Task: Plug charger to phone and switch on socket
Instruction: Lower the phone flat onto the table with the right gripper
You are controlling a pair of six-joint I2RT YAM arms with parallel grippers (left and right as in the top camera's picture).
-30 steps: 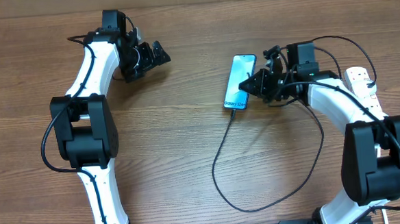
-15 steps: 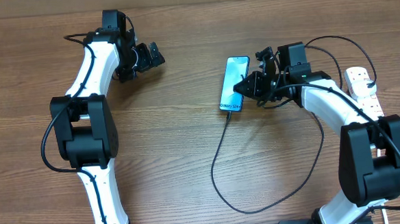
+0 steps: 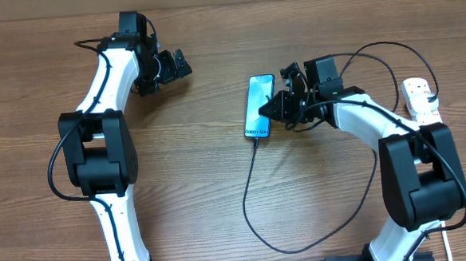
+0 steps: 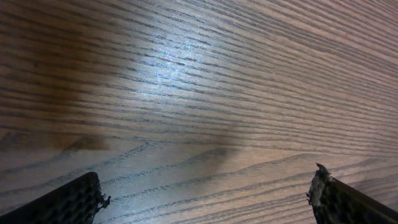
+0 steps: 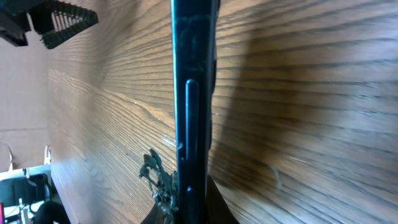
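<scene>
Since the earlier frames, the phone (image 3: 260,105) is shifted leftward across the table (image 3: 196,188), and the right gripper (image 3: 275,109) is carried along at its right edge. In the right wrist view, the jaws are seen closed. Both pads press against the phone, and it is clamped between them. The left gripper (image 3: 175,66) is held wide open and empty above bare wood, well apart from everything.

The charger (image 3: 246,200) is seen meeting the phone's lower end and looping away toward the right arm, so the plugging step is judged done, though the seating of the tip cannot be confirmed. The phone is apparently being repositioned.

The socket (image 3: 420,97) lies at the far right edge, behind the right arm, and its switch is judged untouched. A release of the phone and a reach back to that switch are called for next.
</scene>
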